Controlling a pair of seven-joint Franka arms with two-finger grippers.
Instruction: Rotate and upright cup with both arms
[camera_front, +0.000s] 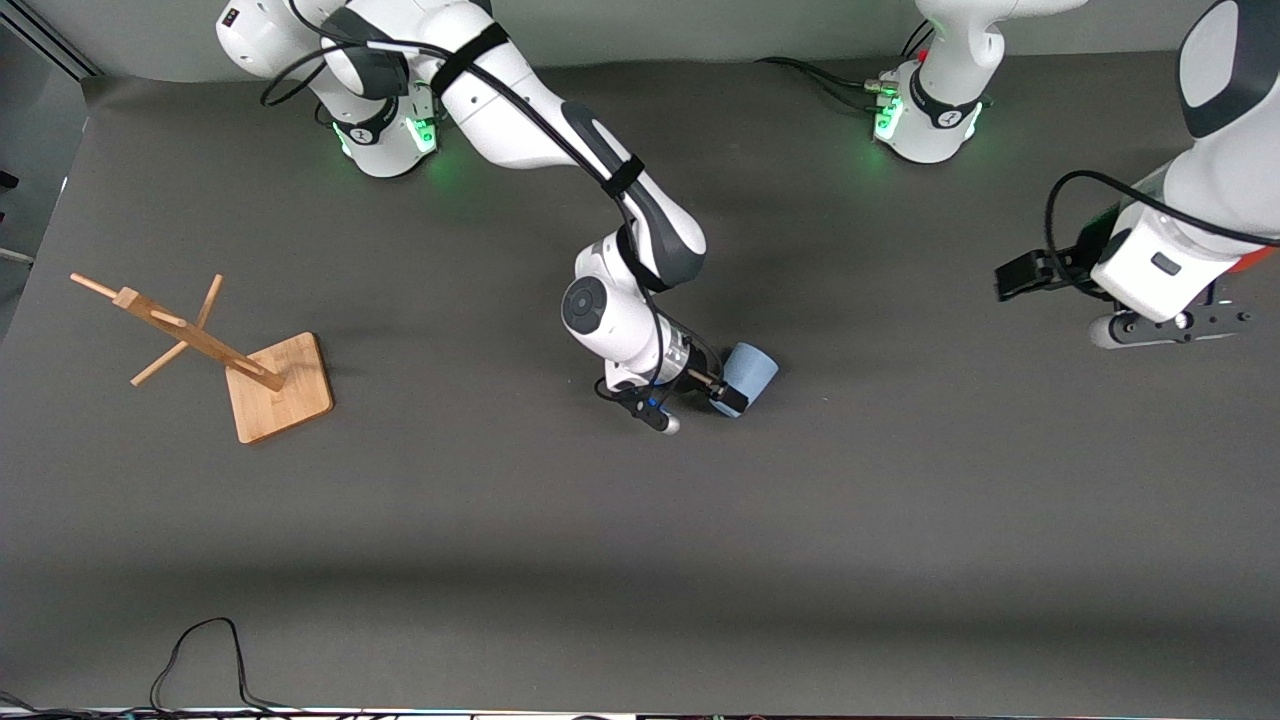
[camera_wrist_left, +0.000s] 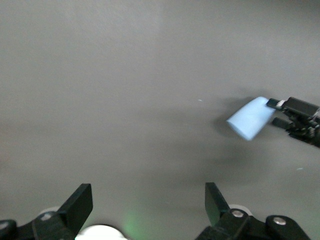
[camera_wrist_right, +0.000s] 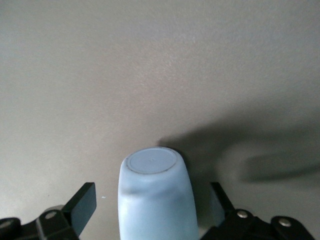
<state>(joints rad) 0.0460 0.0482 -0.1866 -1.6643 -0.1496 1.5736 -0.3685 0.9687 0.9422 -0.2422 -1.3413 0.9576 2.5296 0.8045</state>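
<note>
The pale-blue cup (camera_front: 752, 370) lies tilted on its side on the grey table near the middle, its flat base pointing toward my right gripper. My right gripper (camera_front: 733, 388) is down at the cup's base end, open. In the right wrist view the cup (camera_wrist_right: 156, 200) sits between the fingers (camera_wrist_right: 82, 204), with a gap on each side. My left gripper (camera_front: 1020, 275) is open and empty, held over the left arm's end of the table. In the left wrist view my left gripper (camera_wrist_left: 147, 202) faces the cup (camera_wrist_left: 251, 118) and the right gripper (camera_wrist_left: 295, 112) from a distance.
A wooden peg rack (camera_front: 225, 350) on a square base stands toward the right arm's end. A black cable (camera_front: 200, 655) loops at the table edge nearest the front camera. A bit of red-orange (camera_front: 1260, 260) shows under the left arm's wrist.
</note>
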